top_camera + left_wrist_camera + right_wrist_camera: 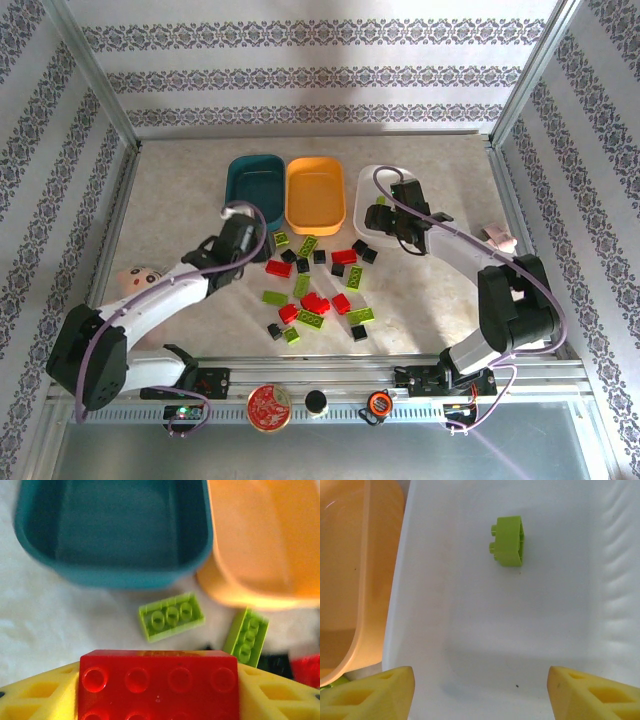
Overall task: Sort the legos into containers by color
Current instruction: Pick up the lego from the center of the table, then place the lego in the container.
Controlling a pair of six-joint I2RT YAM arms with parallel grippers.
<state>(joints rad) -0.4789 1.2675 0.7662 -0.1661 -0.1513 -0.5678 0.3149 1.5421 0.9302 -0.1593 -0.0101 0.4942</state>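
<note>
Sorting barely underway: one green brick (509, 541) in white tray (560, 610).
Left gripper (159, 702) pinches red brick (159, 680); right gripper (480, 692) open, empty.

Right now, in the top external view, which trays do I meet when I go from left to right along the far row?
dark teal tray → orange tray → white tray

A: How does the left arm (160, 295) lie?
B: Low, stretched toward one o'clock. The left gripper (159, 690) is clamped on a red brick (159, 677).
A: And the right arm (470, 260)?
B: Elbow bent, forearm toward ten o'clock. The right gripper (480, 692) gapes, yellow fingers (370, 692) wide apart.
</note>
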